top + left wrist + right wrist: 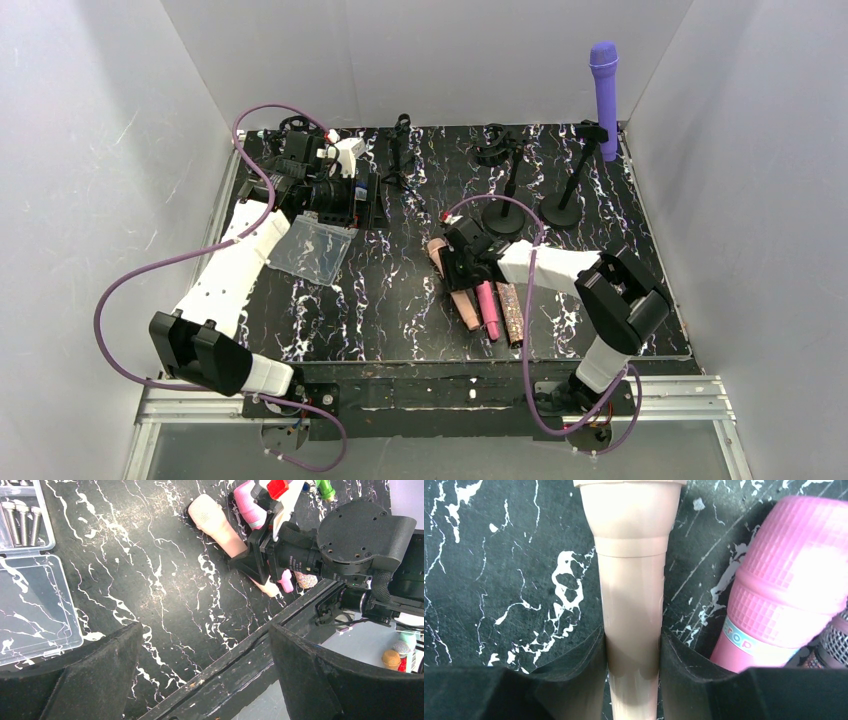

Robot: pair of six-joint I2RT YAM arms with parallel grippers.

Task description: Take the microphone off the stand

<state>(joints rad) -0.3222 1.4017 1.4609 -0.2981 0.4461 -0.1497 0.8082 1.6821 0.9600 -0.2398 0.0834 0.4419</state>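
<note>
Bolted to the near edge of the black marbled table (400,320), two arms reach inward as seen from above. The left gripper (350,200) hangs over clutter at the far left, beside a clear plastic case (310,250). The right gripper (455,262) is low at the centre, on a beige microphone (440,255) that lies flat beside a pink microphone (488,308) and a glittery one (512,315). The purple microphone (604,85) stands upright in its stand (572,185) at the far right corner, well apart from both grippers. A second stand (505,195) is just to its left.

From the left wrist, the left gripper's black fingers (95,675) are spread wide with nothing between them. The clear case lies open to the left, and one of its compartments holds a row of bolts (20,517). Beyond it, the right gripper grasps the beige microphone.

From the right wrist, the fingers (574,670) are clamped on either side of the beige microphone's handle. The pink microphone lies just to the right of it, with a silver mesh head (836,640) at the frame's edge.
</note>
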